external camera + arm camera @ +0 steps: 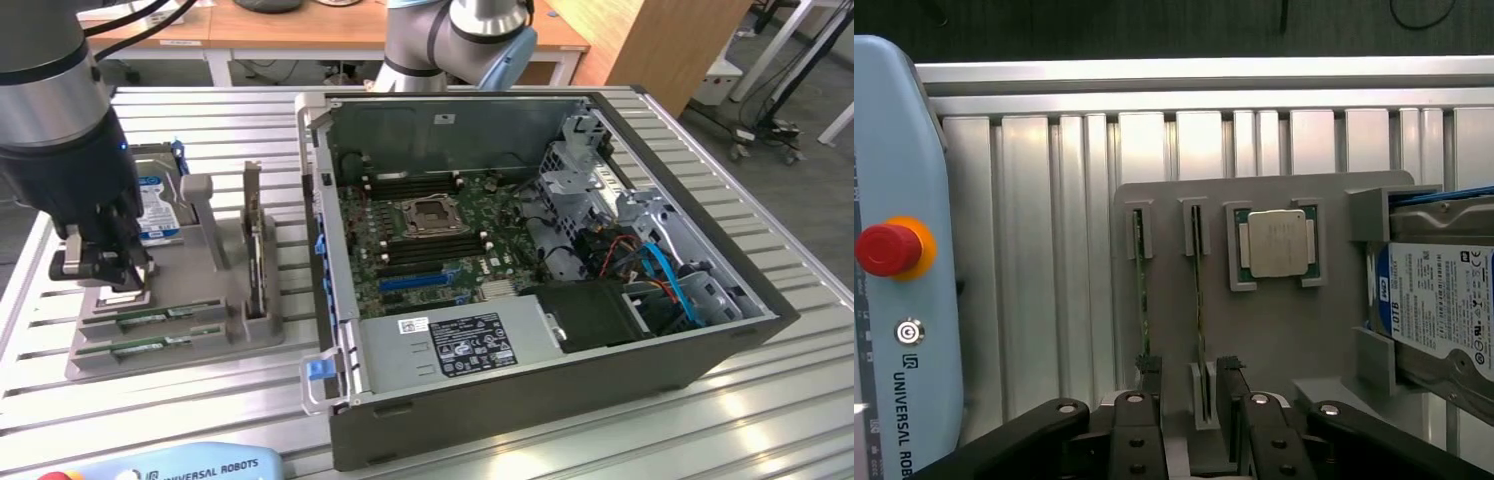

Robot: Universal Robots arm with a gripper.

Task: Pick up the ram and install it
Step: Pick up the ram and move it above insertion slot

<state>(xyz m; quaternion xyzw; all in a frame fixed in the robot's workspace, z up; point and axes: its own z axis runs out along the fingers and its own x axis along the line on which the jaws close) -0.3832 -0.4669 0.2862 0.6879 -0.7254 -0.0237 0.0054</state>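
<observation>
Ram (1199,290) edge-on between spread fingers (1231,378)

At the upper left of the exterior view rises the arm (54,70), a thick tube of brushed silver that gives way to matte black lower down, with black cables (134,17) looping off near its top. At top centre a rounded silver joint (461,35) carries a pale blue cap. The gripper (107,278) is black and blocky, with bits of pale metal on it. From the wrist camera, the gripper (1189,368) shows black angled linkage bars, each pinned by a round silver screw (1059,408), and narrow black fingers (1149,370) with ridged tips.
</observation>
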